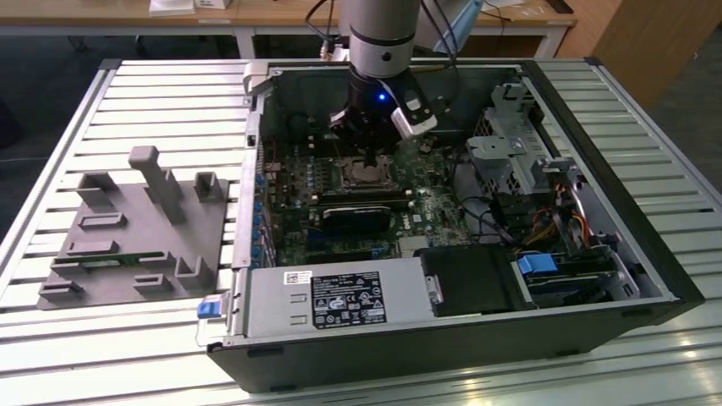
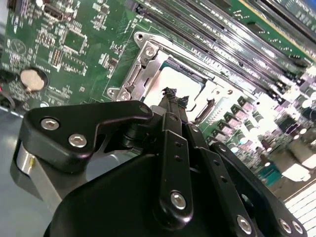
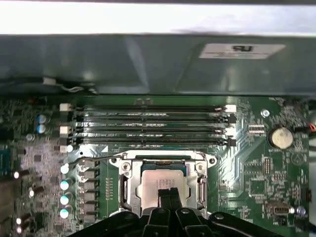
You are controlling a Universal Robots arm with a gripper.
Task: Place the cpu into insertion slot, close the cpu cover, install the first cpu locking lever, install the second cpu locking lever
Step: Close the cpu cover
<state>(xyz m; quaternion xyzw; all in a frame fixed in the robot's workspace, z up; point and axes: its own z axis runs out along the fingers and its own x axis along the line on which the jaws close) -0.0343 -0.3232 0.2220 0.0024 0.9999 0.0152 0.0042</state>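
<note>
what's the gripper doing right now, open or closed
gripper: closed, holding nothing that shows, poised over the cpu

Silvery cpu (image 3: 150,181) flat in insertion slot (image 3: 163,164); silver cpu cover (image 3: 129,186) framing it.

A slatted pale metal worktop (image 1: 169,101) spans the scene, with glare on its near slats. Beyond its far edge stands a wooden desk (image 1: 282,17). A wooden cabinet (image 1: 660,42) is at the exterior view's far right, and dark floor (image 1: 34,85) at its left.
</note>
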